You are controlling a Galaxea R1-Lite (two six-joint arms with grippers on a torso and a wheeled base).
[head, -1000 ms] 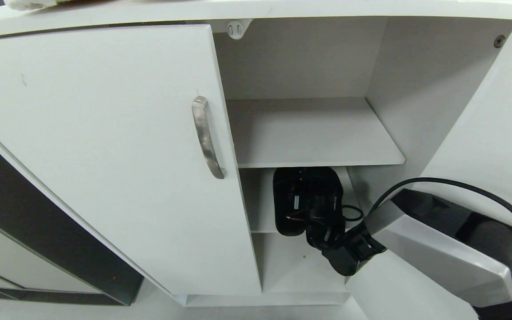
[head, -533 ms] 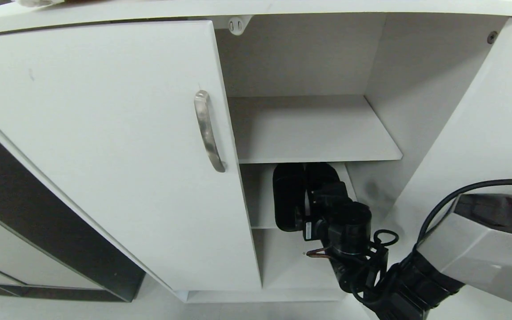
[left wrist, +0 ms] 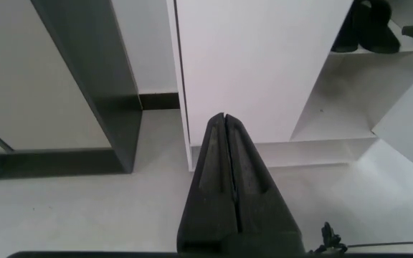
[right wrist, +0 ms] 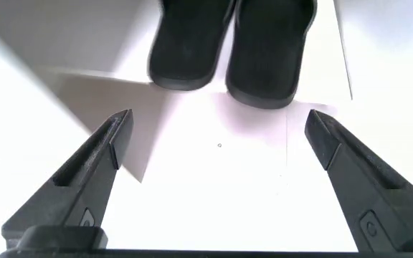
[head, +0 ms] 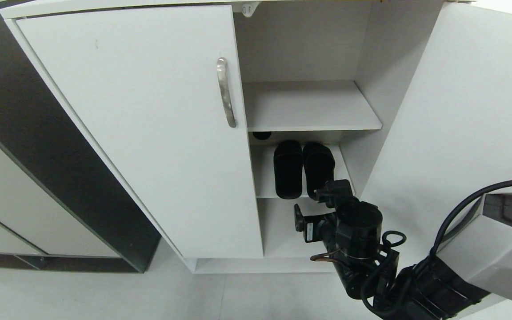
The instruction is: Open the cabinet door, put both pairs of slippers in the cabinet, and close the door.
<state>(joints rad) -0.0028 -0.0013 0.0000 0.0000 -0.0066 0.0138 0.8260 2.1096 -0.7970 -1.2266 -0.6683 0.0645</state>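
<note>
A pair of black slippers (head: 302,169) lies side by side on the middle shelf (head: 262,178) of the white cabinet, heels toward me. The cabinet's right door (head: 451,133) stands wide open. My right gripper (head: 316,202) is open with nothing in it, just in front of the shelf's edge and slightly below the slippers' heels. In the right wrist view the slippers (right wrist: 231,43) lie beyond the gripper (right wrist: 217,132), clear of both fingers. My left gripper (left wrist: 224,125) is shut on nothing, held out level, back from the cabinet.
The left door (head: 149,124), with its metal handle (head: 226,93), is closed. The upper shelf (head: 305,106) and the bottom compartment (head: 282,231) are bare. A small dark thing (head: 262,135) shows far back under the upper shelf. A dark panel (head: 25,133) stands left of the cabinet.
The head camera has shifted. My right arm has drawn back out of the cabinet, leaving the slippers on the middle shelf, which it no longer covers.
</note>
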